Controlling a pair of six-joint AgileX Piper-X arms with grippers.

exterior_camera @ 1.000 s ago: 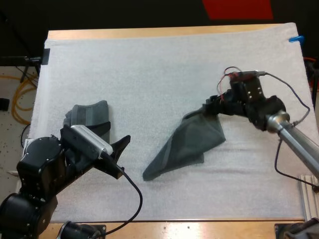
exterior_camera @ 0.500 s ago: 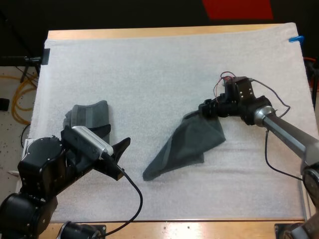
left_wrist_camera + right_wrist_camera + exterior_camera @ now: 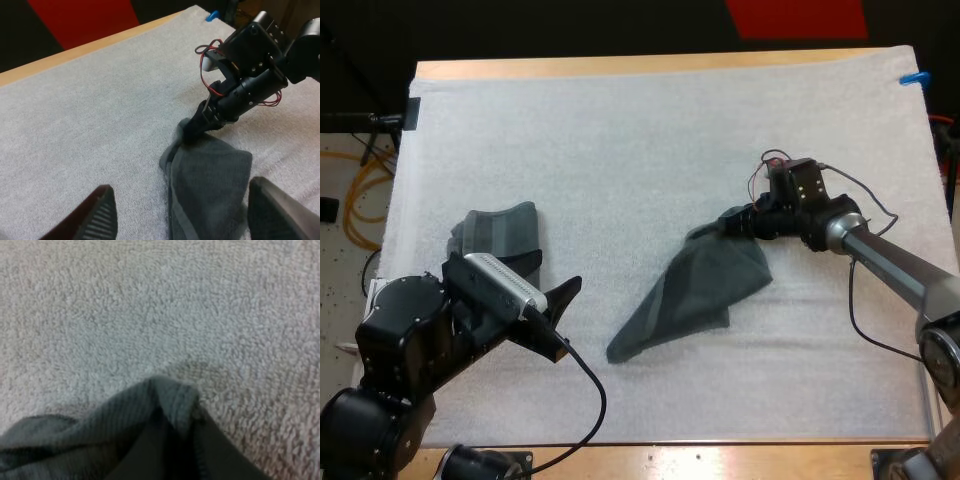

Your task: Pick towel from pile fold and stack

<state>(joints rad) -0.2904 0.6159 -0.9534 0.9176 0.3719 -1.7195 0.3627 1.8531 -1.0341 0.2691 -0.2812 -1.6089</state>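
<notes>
Right fingers [image 3: 732, 221] pinch the ribbed grey-green towel's [image 3: 695, 290] bunched corner; left fingers [image 3: 100, 215] spread.

Bare mat [image 3: 620, 150] between crumpled towel [image 3: 705, 285] and folded towel [image 3: 505, 232]

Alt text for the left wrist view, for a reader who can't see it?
The right claw is at the raised corner of a grey-green towel lying on the white mat. The left claw stands open, facing the towel.
</notes>
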